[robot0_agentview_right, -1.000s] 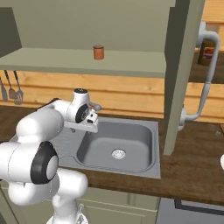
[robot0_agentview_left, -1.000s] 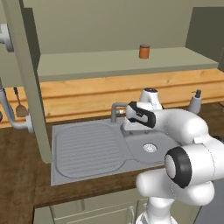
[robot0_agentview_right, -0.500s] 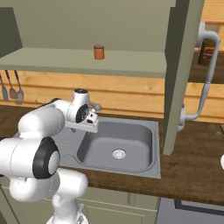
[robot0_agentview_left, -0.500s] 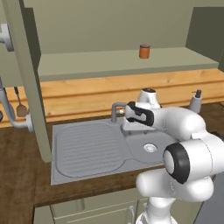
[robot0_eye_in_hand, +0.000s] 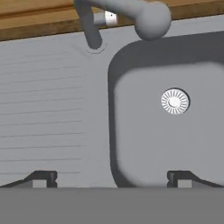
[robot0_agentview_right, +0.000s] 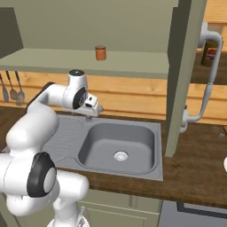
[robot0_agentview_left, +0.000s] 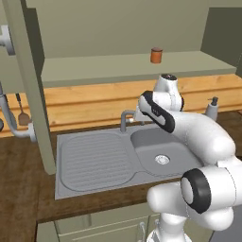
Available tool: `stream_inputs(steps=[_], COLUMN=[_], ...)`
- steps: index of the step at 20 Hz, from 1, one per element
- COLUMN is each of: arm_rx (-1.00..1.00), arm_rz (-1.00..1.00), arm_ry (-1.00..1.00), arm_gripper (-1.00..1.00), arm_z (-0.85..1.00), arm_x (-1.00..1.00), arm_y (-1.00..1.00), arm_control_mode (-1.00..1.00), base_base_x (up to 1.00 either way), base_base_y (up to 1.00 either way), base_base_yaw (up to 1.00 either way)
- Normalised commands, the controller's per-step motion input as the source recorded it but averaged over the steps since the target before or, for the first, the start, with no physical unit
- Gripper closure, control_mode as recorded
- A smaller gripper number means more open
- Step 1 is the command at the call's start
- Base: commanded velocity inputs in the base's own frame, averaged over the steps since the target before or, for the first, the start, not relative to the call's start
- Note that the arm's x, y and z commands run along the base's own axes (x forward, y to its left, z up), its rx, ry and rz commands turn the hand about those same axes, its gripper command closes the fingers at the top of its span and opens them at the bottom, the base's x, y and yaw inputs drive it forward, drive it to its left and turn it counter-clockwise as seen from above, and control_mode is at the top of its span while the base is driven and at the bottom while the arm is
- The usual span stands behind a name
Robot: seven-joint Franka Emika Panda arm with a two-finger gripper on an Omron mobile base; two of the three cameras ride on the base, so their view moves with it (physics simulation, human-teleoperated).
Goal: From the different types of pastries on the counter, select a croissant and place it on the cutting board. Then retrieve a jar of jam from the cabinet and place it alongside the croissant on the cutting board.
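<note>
The gripper [robot0_eye_in_hand: 111, 177], fingers wide apart and holding nothing, looks down over the sink [robot0_agentview_left: 94, 163]; the jar [robot0_agentview_left: 156, 55] stands upright on the open cabinet's [robot0_agentview_right: 133, 66] shelf, up at about one o'clock from the hand in the left base view.

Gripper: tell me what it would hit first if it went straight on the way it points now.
The open gripper points down at the sink. Its line seems to meet the basin's near left edge, beside the drain; nothing lies between, though depth is hard to judge.
</note>
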Motion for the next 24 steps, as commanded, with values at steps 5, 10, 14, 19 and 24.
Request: stream_inputs(steps=[5,10,14,19,24], arm_rx=[0.0,-0.05,-0.08,-0.03,0.0], arm_rz=[0.0,0.0,0.0,0.0,-0.01], arm_ry=[-0.08,-0.16,-0.27,-0.27,-0.22], arm_gripper=[-1.0,-1.0,-1.0,-1.0,-1.0], arm_z=[0.93,0.9,0.83,0.85,0.64], arm_x=[0.0,-0.07,-0.03,0.0,-0.01], arm_y=[0.0,-0.14,-0.13,-0.04,-0.05], arm_control_mode=[-1.0,-1.0,-1.0,-1.0,-1.0], base_base_x=[0.0,0.0,0.0,0.0,0.0], base_base_y=[0.0,0.0,0.0,0.0,0.0], base_base_yaw=[0.0,0.0,0.0,0.0,0.0])
